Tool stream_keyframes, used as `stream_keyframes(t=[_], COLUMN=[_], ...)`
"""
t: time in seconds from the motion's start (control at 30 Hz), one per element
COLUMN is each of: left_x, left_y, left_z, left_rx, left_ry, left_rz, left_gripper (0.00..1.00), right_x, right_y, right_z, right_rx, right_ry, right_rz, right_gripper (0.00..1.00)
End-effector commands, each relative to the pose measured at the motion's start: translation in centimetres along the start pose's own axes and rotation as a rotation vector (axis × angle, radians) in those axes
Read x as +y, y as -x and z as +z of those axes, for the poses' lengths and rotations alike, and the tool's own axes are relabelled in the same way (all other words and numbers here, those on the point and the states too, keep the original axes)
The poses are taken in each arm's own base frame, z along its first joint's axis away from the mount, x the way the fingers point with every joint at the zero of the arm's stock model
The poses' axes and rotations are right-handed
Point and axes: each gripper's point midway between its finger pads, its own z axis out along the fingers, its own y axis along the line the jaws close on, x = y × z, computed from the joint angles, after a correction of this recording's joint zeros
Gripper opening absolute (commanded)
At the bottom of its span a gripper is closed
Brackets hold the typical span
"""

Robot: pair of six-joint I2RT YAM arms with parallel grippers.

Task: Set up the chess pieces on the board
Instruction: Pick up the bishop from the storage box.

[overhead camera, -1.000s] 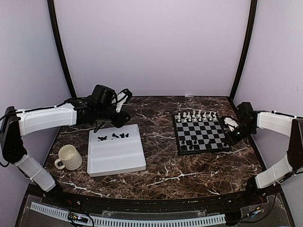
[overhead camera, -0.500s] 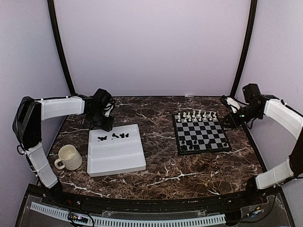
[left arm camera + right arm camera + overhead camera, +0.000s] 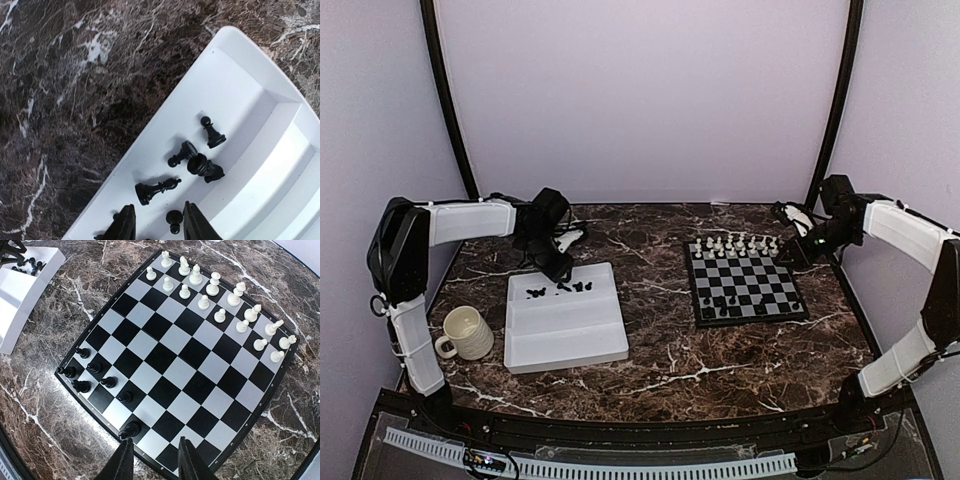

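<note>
We judge the black ranks are being filled: the left gripper [image 3: 158,214], jaws narrowly apart and empty, hangs over loose black chess pieces [image 3: 202,167] along the white tray's [image 3: 240,110] far edge. The right gripper [image 3: 155,446], likewise part-open and empty, hovers by the board's [image 3: 172,372] far right corner; next, we must straddle one piece squarely and close.

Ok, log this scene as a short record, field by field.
board: right of the tray
white pieces: two rows along the board's far edge
black pieces on board: several, near edge, left part
black pieces in tray: several, loose
left fingers: open, above the tray's pieces
right fingers: open, empty
mug: left of the tray
</note>
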Motion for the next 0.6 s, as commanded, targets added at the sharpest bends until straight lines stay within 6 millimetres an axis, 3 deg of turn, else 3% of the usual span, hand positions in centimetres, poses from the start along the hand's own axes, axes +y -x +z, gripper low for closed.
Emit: stream_keyframes(t=[0.0,0.23,0.4,0.57], left_x=[-1.0,-1.6,-0.3,-0.3], left_y=[0.9,-0.9,-1.6,-2.8], left_z=[-0.6,1.7,3.3,3.5], left_rx=[-0.009,0.053,0.102,0.120], left_ry=[-0.063,-0.112,-0.049,-0.055], left_rz=[0.212,0.295,0.335,0.336], left_gripper=[0.37,0.39,0.39,0.40], right_x=[0.2,0.6,0.8,1.1], right_y=[1.7,1.3,0.6,0.1], right_z=[-0.3,-0.4,0.0,0.2], right_rx=[-0.046,-0.026,-0.019,-0.014], right_ry=[0.019,0.039,0.048,0.059], right_rz=[-0.032,-0.047,-0.037,-0.021], right_gripper=[0.32,0.32,0.32,0.32])
